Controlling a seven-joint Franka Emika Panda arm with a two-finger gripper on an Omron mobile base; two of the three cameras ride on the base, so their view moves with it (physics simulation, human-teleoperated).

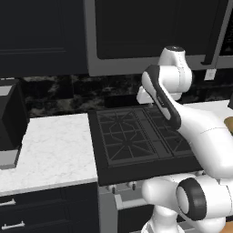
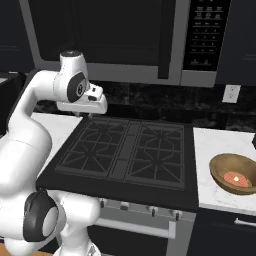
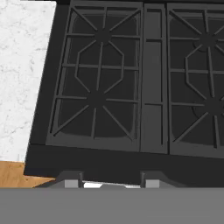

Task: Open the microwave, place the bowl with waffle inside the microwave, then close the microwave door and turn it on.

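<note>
While your hand view looks down on the stove grates (image 3: 109,83), its fingertips (image 3: 70,180) stand apart, gripping nothing; your right base view adds the bowl (image 2: 234,173) with its waffle on the counter (image 2: 215,145), and the microwave door (image 2: 100,35) shut above

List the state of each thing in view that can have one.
Grey-framed dark glass microwave door: closed.
Tan-brown wooden bowl: upright on the white counter, waffle inside.
Two-finger gripper: partly open, empty, above the black stove grates.
</note>
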